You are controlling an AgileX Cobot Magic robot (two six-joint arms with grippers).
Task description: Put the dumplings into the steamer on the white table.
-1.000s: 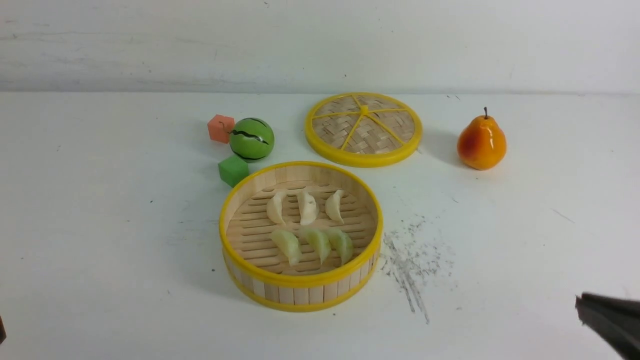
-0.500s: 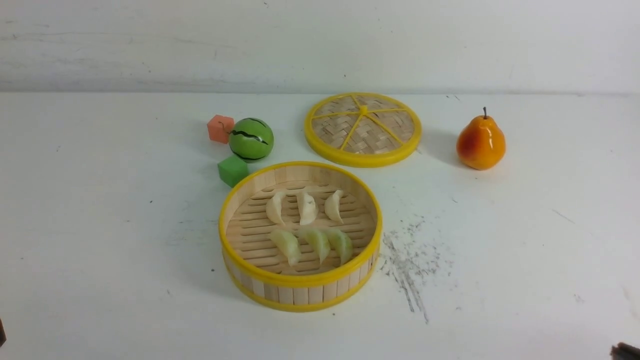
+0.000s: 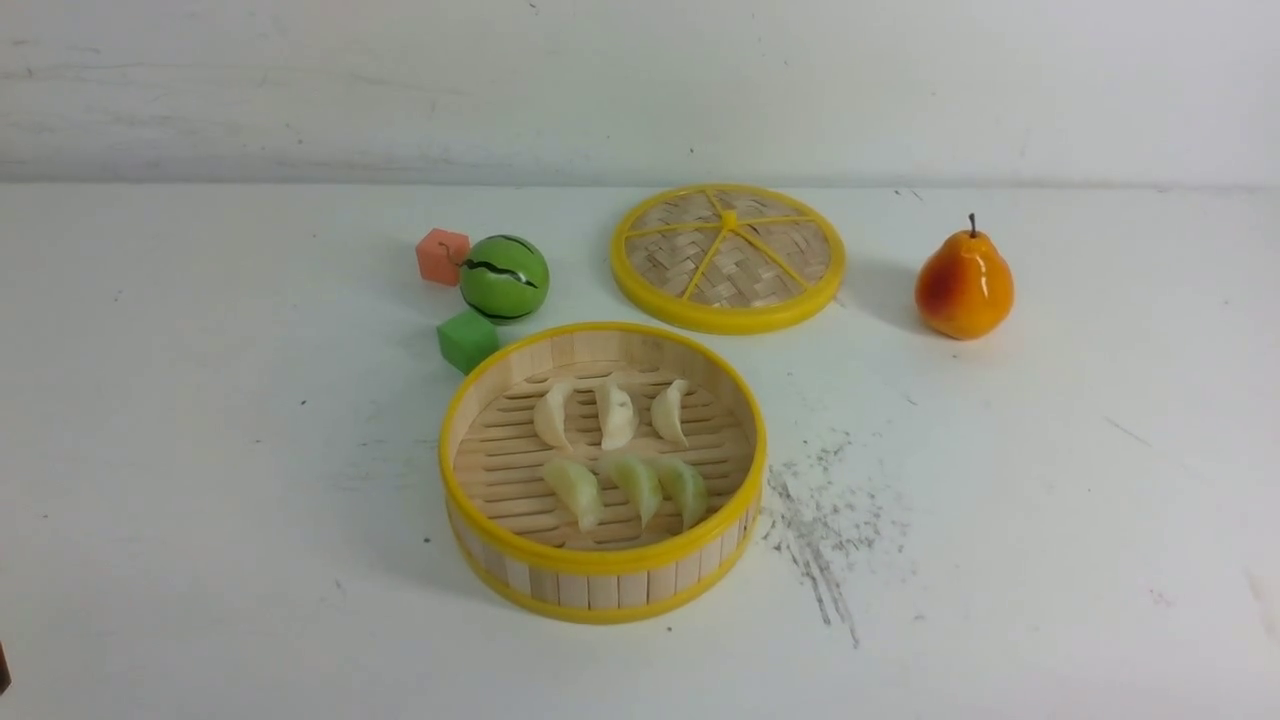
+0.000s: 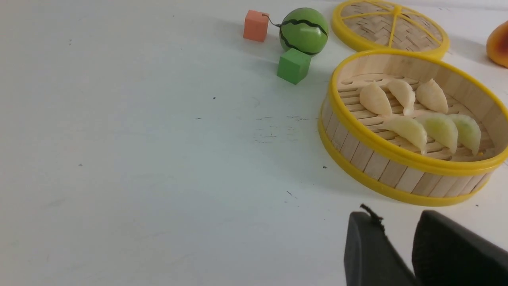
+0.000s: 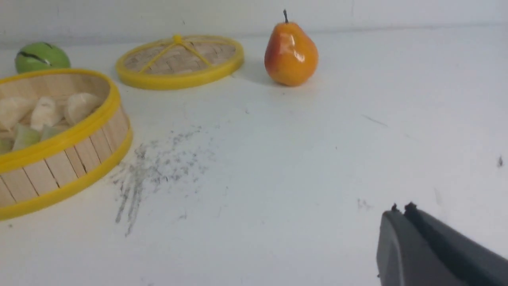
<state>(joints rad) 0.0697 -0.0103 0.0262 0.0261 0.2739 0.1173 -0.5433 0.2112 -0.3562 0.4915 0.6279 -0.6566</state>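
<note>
The steamer [image 3: 600, 588] stands on the white table [image 3: 200, 450], near the middle. Three cream-beige dumplings [image 3: 614, 415] lie in a row on its slatted floor, and three pale green dumplings [image 3: 637, 487] lie in a row in front of them. The steamer also shows in the left wrist view [image 4: 369, 159] and the right wrist view [image 5: 59, 167]. My left gripper [image 4: 397, 216] is slightly open and empty, well above the table in front of the steamer. My right gripper [image 5: 401, 206] is shut and empty, to the right of the steamer. Only a tip of my left gripper shows in the front view.
The flat woven lid [image 3: 727, 257] lies behind the steamer. An orange pear [image 3: 963, 285] stands at the right. A toy watermelon [image 3: 503, 278], an orange cube [image 3: 441, 256] and a green cube [image 3: 466, 340] sit behind the steamer on the left. Dark scuffs [image 3: 820, 520] mark the table beside the steamer.
My right gripper has drawn back out of the front view at the bottom right corner. The steamer and dumplings have not moved.
</note>
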